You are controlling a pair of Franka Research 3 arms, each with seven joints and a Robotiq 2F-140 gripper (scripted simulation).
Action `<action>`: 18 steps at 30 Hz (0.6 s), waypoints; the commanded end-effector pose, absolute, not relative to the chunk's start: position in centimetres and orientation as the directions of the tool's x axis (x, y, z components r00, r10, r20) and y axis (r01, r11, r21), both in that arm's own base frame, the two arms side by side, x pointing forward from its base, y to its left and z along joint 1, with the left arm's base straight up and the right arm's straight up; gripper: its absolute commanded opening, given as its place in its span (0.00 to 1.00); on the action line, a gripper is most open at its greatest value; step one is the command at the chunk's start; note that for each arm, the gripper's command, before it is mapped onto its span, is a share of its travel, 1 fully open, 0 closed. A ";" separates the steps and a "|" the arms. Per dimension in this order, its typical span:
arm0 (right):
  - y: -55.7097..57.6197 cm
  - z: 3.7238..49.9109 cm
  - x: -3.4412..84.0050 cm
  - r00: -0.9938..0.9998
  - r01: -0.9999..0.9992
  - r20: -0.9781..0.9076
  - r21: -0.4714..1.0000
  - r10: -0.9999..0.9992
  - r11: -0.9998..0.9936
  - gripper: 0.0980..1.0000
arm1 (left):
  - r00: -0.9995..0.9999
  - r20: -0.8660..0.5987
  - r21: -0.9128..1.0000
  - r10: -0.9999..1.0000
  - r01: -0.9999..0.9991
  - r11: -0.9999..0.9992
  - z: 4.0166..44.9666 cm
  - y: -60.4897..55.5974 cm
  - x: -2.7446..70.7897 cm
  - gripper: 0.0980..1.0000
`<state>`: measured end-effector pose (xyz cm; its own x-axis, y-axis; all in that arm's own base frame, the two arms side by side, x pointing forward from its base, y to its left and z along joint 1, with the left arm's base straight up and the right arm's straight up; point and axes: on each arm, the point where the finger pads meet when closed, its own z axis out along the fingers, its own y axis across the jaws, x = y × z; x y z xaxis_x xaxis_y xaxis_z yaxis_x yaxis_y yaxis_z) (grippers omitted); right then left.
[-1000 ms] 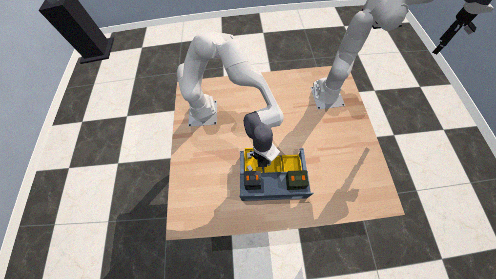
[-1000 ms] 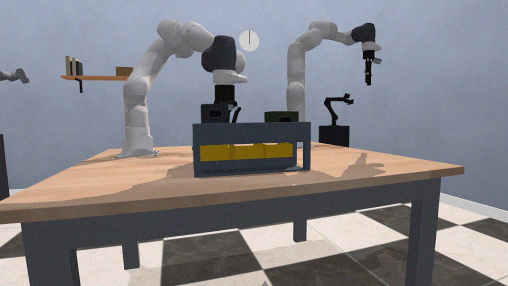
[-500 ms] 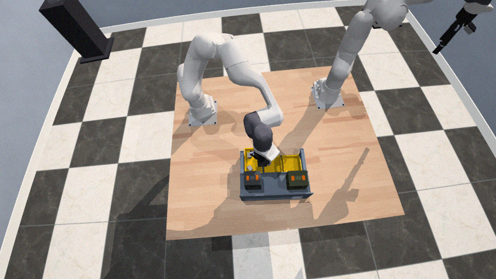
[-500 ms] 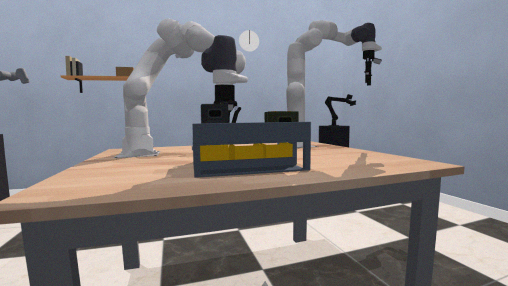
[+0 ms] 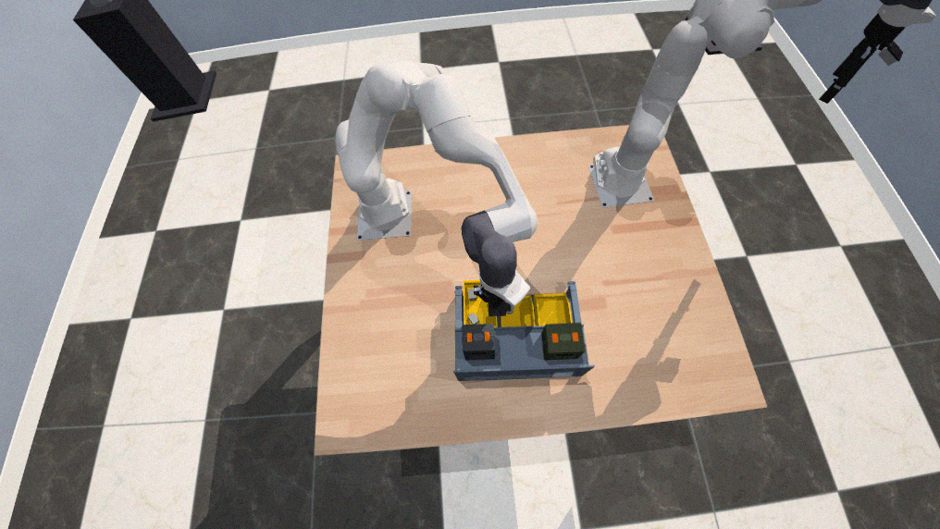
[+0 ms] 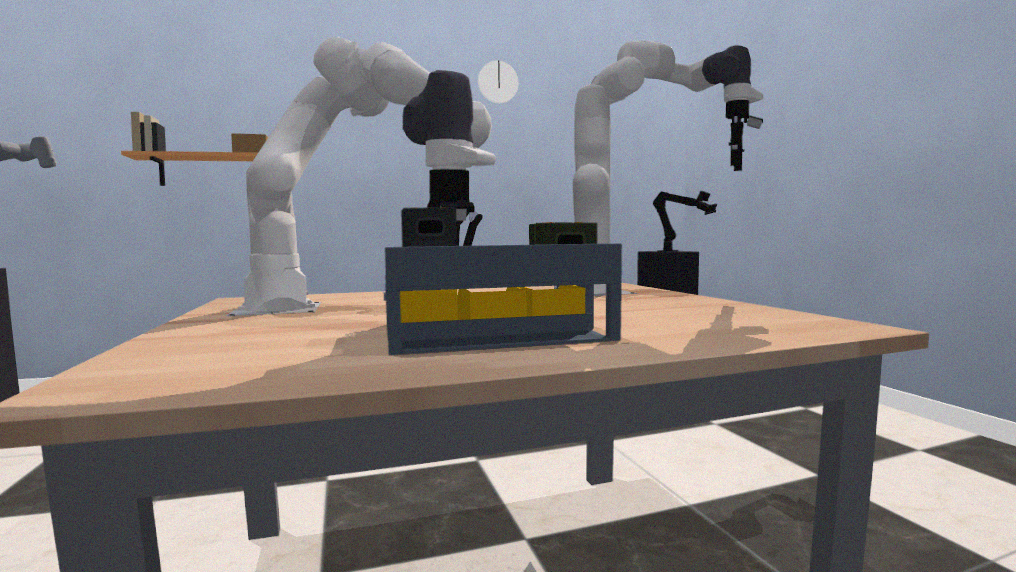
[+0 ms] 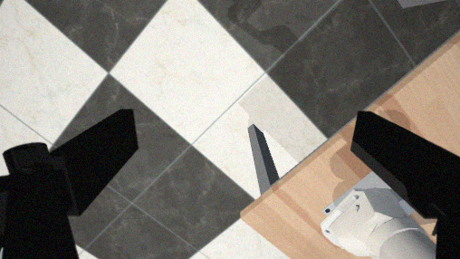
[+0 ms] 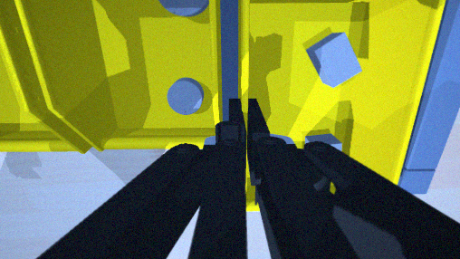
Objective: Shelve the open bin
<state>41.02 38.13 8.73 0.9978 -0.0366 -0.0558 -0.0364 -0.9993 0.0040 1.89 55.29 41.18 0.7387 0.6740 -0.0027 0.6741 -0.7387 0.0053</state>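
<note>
The bin (image 5: pixel 467 311) (image 6: pixel 426 306) (image 8: pixel 385 104), yellow and open-fronted, stands in the end place of the shelf (image 5: pixel 516 351) (image 6: pixel 497 266) (image 8: pixel 435 91). Its front juts out past its neighbours' fronts. It holds grey blocks, one (image 8: pixel 340 63) in clear view. The middle bin (image 6: pixel 497 304) (image 8: pixel 172 50) holds round parts, one of them a grey disc (image 8: pixel 185 96). The far bin (image 5: pixel 553 308) (image 6: pixel 561 301) stands beyond. My right gripper (image 8: pixel 242 117) is shut on the jutting bin's side wall, beside the middle bin. My left gripper (image 5: pixel 823 100) (image 6: pixel 736 169) (image 7: pixel 244 129) is open, empty and far off.
A dark box (image 5: pixel 478 348) (image 6: pixel 430 227) and a green box (image 5: pixel 562 348) (image 6: pixel 563 233) stand on the shelf's top board. My right arm reaches in over the bins from the robot side. The left arm's hand hangs beyond the table (image 5: pixel 684 354).
</note>
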 end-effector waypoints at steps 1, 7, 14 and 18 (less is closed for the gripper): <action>38.3 8.9 41.2 0.998 -0.041 -0.052 0.000 -0.041 -0.999 0.00 | 0.739 -0.003 0.005 0.674 0.674 -0.739 41.2 55.3 1.9 1.00; 38.3 8.9 41.2 0.998 -0.041 -0.052 0.000 -0.041 -0.999 0.00 | 0.739 -0.003 0.005 0.674 0.674 -0.739 41.2 55.3 1.9 1.00; 38.3 8.9 41.2 0.998 -0.041 -0.052 0.000 -0.041 -0.999 0.06 | 0.739 -0.003 0.005 0.674 0.674 -0.739 41.2 55.3 1.9 1.00; 38.3 8.9 41.2 0.998 -0.041 -0.052 0.000 -0.041 -0.999 0.06 | 0.739 -0.003 0.005 0.674 0.674 -0.739 41.2 55.3 1.9 1.00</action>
